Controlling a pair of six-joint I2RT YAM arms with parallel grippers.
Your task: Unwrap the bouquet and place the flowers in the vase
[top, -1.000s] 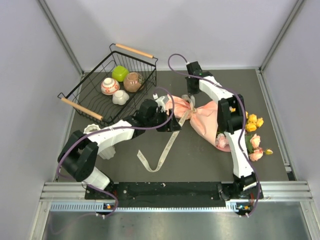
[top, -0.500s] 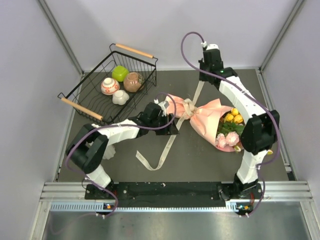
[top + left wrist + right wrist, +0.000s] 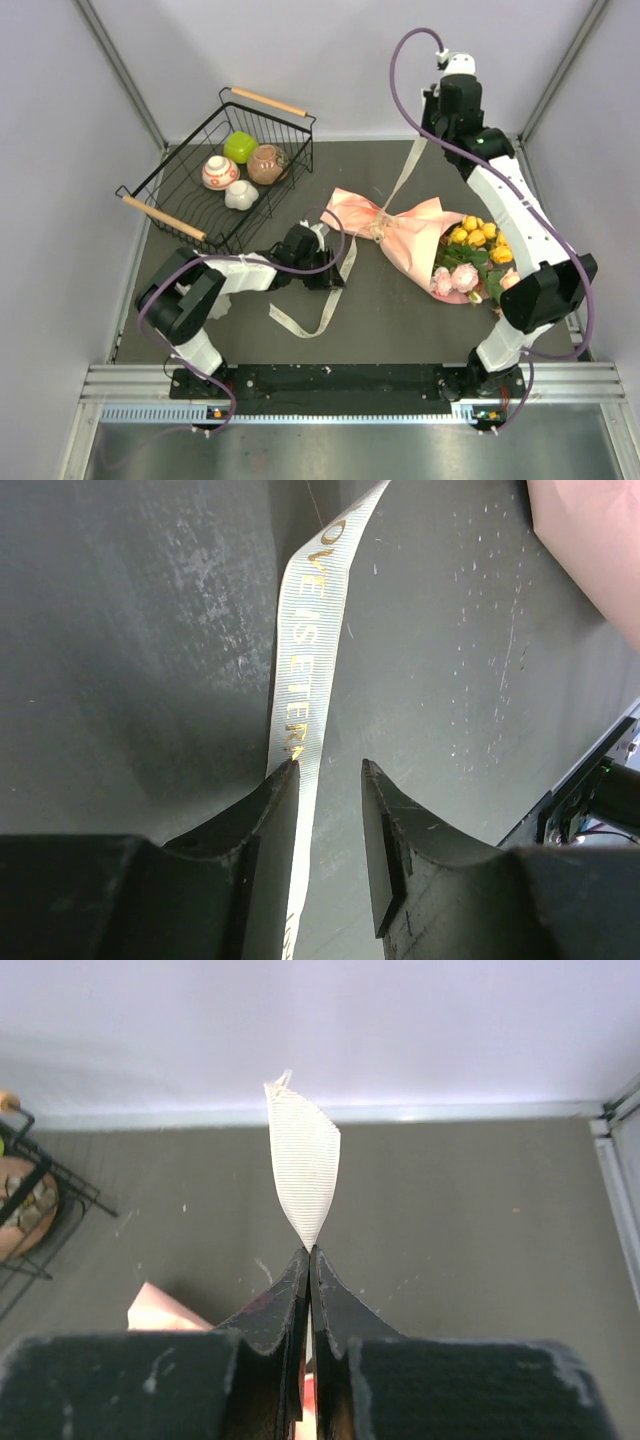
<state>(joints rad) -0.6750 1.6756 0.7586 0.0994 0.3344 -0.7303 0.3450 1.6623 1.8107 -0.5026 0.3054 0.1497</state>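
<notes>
**Right gripper (image 3: 310, 1250) pinches ribbon (image 3: 303, 1160)**

The right gripper, raised near the tabletop's far edge, is pressed together on the cream ribbon's end. The left gripper (image 3: 328, 770) stands spread around its loose tail. The bouquet (image 3: 410, 235) lies right of centre, flowers (image 3: 470, 238) toward the right edge.

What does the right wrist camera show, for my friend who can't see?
The right gripper is shut on the cream ribbon, whose end sticks out beyond it. Behind are the grey table, a bit of pink wrapping paper and a basket corner.
</notes>
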